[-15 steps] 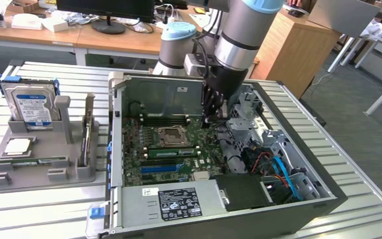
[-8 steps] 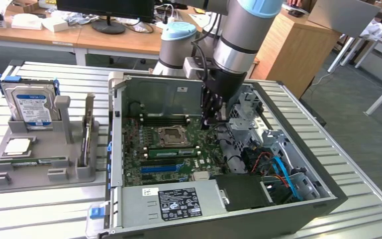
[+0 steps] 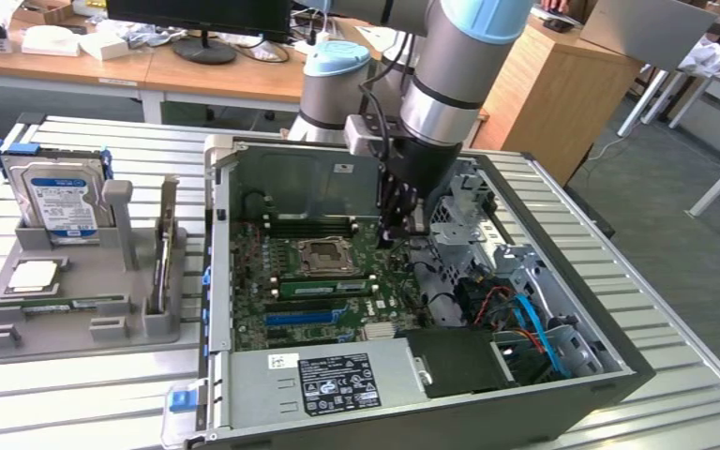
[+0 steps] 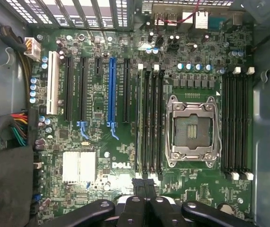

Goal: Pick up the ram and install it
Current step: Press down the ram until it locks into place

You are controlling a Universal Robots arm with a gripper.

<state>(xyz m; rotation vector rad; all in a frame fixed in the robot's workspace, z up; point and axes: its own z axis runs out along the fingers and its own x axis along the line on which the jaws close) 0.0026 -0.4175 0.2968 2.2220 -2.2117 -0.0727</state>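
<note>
A long green ram stick (image 3: 322, 286) stands seated in a black slot of the motherboard (image 3: 254, 281), between the CPU socket (image 3: 329, 255) and the blue card slot. In the wrist view the ram (image 4: 140, 123) is the pale strip in the outermost slot of the group beside the socket (image 4: 191, 130). My gripper (image 3: 397, 232) hangs inside the open case above one end of those slots. Its black fingers (image 4: 144, 185) are pressed together, shut on nothing, in line with the slot group and just clear of the slot ends.
A grey parts tray (image 3: 123, 328) sits at the exterior view's left of the case, holding a hard drive (image 3: 60, 202), a silver CPU (image 3: 33, 275) and a thin green strip (image 3: 67, 302). Case walls, a drive cage (image 3: 460, 211) and cables (image 3: 523, 319) stand clear of the gripper.
</note>
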